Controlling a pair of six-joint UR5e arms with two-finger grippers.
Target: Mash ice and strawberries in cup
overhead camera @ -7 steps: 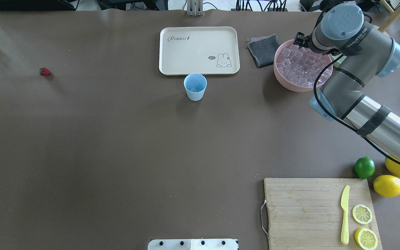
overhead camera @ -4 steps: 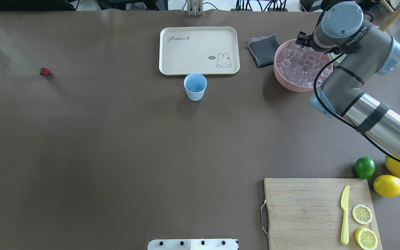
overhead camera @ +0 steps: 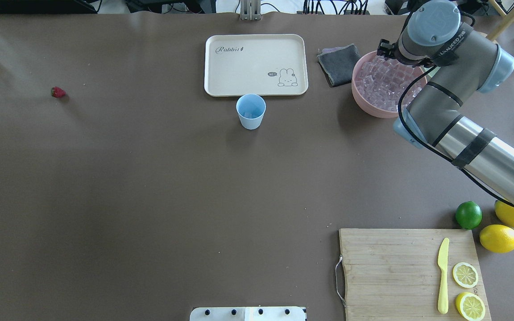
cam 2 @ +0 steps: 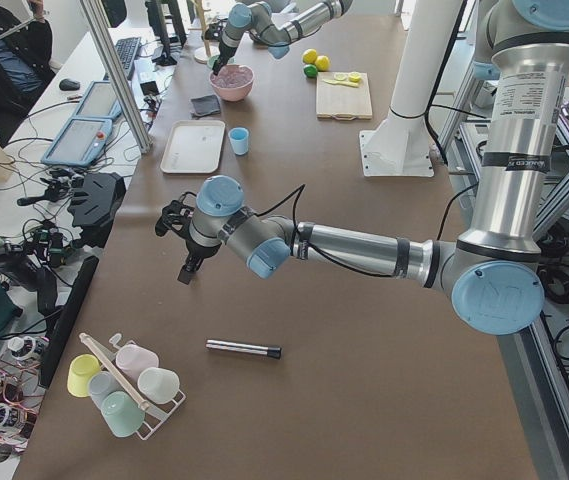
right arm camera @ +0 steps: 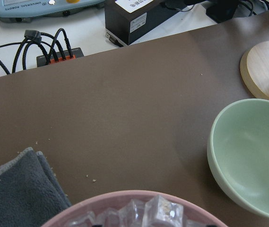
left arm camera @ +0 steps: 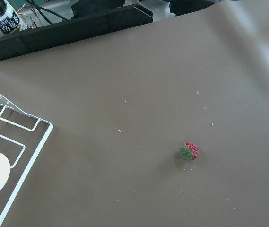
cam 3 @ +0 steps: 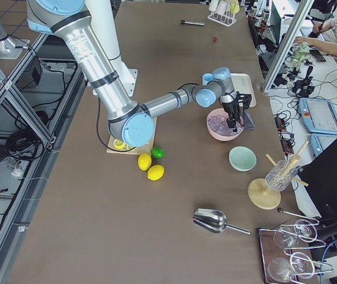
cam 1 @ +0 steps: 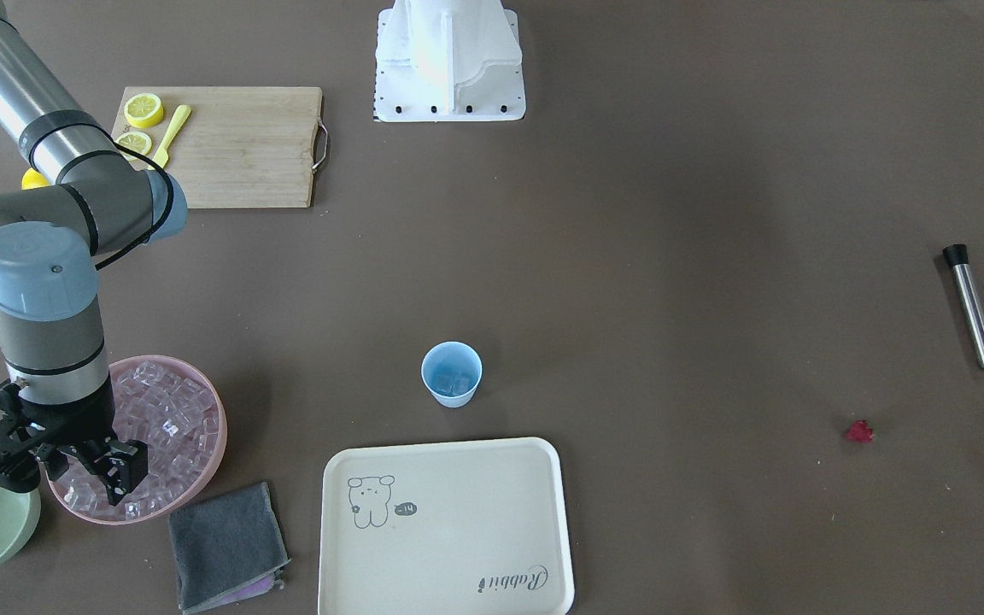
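Note:
The light-blue cup (overhead camera: pixel 251 111) stands upright just in front of the tray, with a few ice cubes (cam 1: pixel 455 383) showing at its bottom. More ice (overhead camera: pixel 381 84) fills the pink bowl (cam 1: pixel 202 389). My right gripper (cam 1: pixel 86 470) hangs over that bowl's far side, open, fingertips just above the cubes. The strawberry (overhead camera: pixel 58 92) lies alone far to the left and also shows in the left wrist view (left arm camera: pixel 189 151). My left gripper (cam 2: pixel 186 268) hovers near it; I cannot tell whether it is open or shut.
A cream tray (overhead camera: pixel 221 84) and a grey cloth (overhead camera: pixel 339 64) lie behind the cup. A pale-green bowl (right arm camera: pixel 219 151) sits beside the pink one. A metal rod (cam 1: pixel 970 306) lies near the left arm. Cutting board (overhead camera: pixel 386 267), knife, lemons and lime (overhead camera: pixel 468 215) are front right.
The right arm's wrist has shifted slightly farther back over the pink bowl. The cup, the strawberry and the rest have stayed put.

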